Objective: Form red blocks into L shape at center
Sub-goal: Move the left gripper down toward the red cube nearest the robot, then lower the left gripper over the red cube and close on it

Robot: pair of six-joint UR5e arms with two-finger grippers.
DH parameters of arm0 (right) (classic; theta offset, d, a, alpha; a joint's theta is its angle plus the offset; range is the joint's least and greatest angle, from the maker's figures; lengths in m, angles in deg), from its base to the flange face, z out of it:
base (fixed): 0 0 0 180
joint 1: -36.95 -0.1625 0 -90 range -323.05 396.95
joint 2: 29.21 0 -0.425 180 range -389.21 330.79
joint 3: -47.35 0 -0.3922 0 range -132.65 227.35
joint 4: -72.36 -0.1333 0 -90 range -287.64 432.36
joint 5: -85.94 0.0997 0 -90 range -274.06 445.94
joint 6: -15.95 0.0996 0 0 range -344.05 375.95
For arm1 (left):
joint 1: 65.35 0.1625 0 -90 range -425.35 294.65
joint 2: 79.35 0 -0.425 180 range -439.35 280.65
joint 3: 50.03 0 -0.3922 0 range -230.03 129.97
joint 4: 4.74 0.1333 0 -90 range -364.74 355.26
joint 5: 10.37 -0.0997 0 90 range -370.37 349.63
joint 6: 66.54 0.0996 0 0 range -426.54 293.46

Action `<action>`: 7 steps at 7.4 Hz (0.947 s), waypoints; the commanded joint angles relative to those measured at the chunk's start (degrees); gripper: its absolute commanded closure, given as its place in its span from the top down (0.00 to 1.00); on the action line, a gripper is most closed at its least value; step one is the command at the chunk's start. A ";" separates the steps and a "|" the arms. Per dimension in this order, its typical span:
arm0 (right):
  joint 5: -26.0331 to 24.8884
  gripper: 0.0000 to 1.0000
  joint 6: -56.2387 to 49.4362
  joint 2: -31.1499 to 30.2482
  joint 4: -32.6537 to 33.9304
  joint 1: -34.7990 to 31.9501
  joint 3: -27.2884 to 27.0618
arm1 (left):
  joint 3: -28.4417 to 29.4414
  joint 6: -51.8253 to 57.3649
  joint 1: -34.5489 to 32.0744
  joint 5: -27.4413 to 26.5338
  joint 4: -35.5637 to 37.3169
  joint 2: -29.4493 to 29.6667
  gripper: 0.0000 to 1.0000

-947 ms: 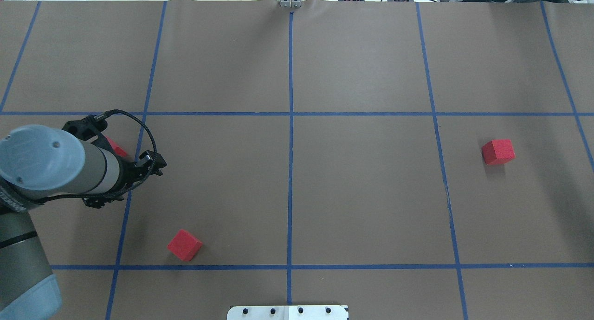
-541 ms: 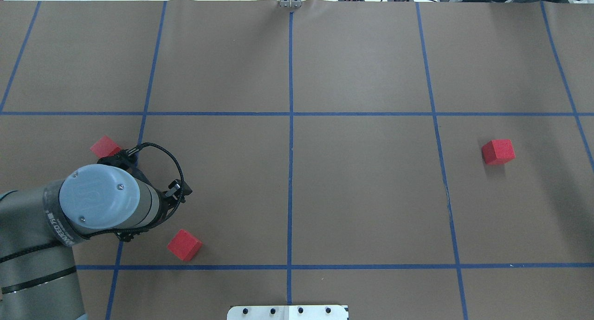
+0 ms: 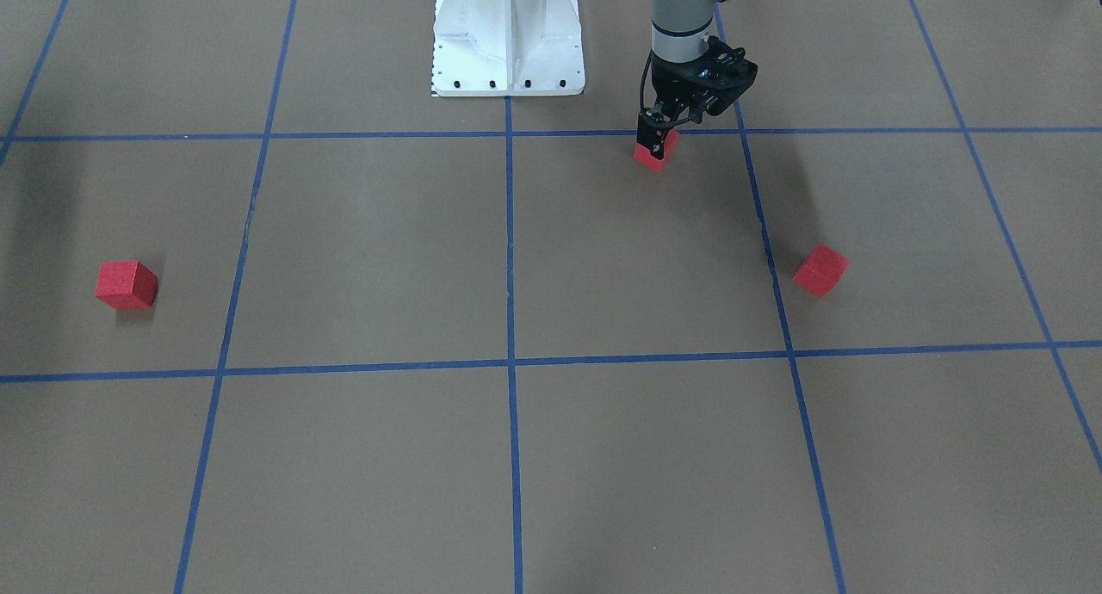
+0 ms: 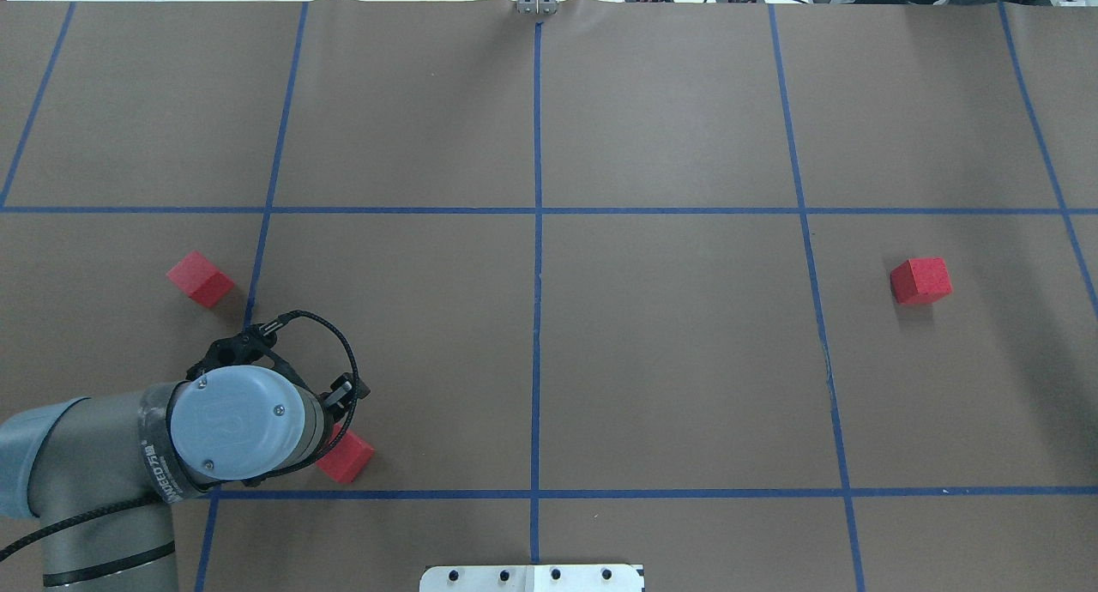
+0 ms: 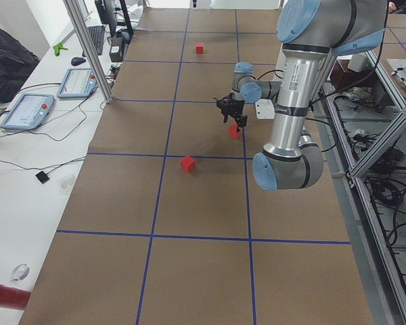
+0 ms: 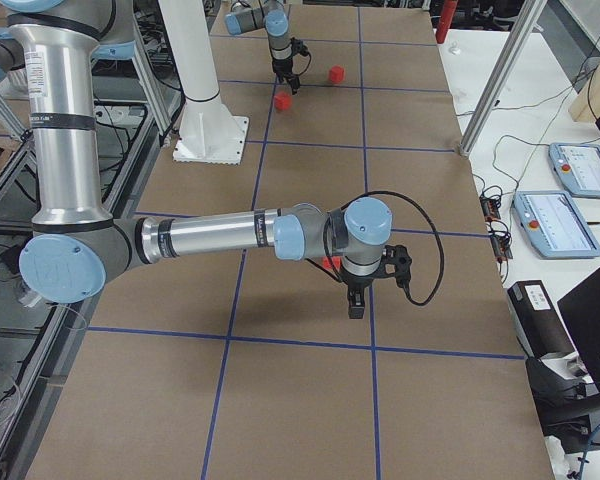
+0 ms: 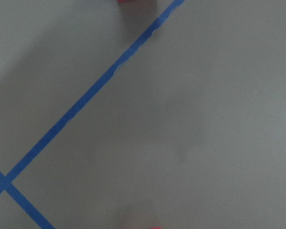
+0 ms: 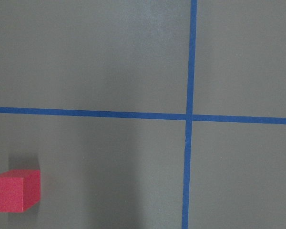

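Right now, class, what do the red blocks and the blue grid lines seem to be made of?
The red blocks: probably foam or painted wood; matte, finely grainy faces, no shine. The blue grid lines: likely adhesive tape; thin flat strips with slightly wavy edges.

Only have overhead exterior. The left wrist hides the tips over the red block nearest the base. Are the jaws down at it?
Observer: In the front-facing view the left gripper points down, its tip overlapping the top edge of the near block. Contact and the gap between the jaws are unreadable.
Operator: Right arm? Not in my frame.
Observer: Exterior right shows it stretched out over the table, right gripper pointing down.
Operator: Does its wrist cam see a block?
Observer: Yes, one red block in the lower-left corner, clear of a tape crossing.
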 commanded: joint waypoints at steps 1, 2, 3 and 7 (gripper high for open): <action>-0.04 0.99 -0.27 0.00 0.00 0.00 0.11 | 0.96 -0.32 0.50 -0.32 -0.01 1.27 1.00; -0.04 0.99 -0.36 0.00 0.00 0.00 0.20 | 1.31 -0.32 0.50 -0.32 -0.01 1.63 1.00; -0.04 0.99 -0.36 0.00 0.00 0.00 0.28 | 1.40 -0.32 0.50 -0.40 -0.01 1.98 1.00; -0.04 0.99 -0.36 -0.44 0.00 0.00 0.37 | 5.87 -0.40 0.59 -0.49 -0.10 4.79 1.00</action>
